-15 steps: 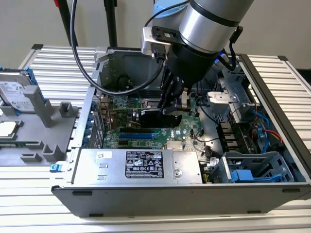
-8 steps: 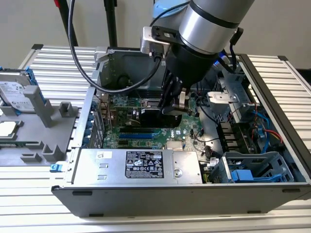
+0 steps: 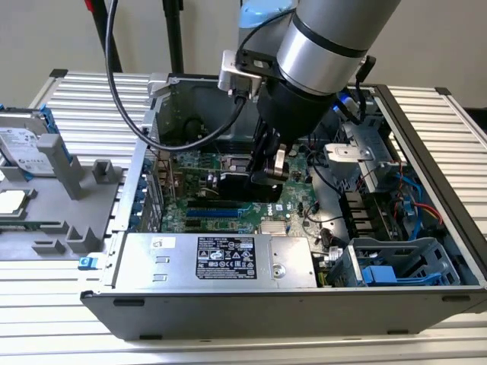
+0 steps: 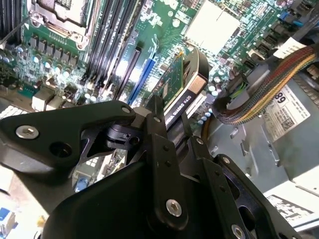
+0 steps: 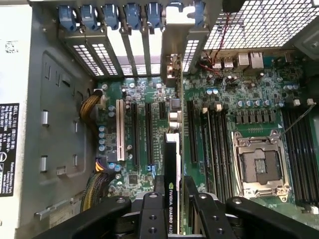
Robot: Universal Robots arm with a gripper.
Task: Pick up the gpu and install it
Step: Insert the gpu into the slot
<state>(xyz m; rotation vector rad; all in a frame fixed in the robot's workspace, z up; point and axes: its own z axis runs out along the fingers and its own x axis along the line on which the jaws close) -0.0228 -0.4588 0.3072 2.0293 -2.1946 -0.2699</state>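
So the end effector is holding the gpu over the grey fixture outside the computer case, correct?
Not quite. The end effector does hold the gpu, but inside the open computer case, above the motherboard, as the first wrist view shows. The grey fixture stands outside the case.

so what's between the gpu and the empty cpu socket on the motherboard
In the first wrist view, the gpu, held edge-on in the gripper, is separated from the CPU socket by one black expansion slot and a bank of empty memory slots.
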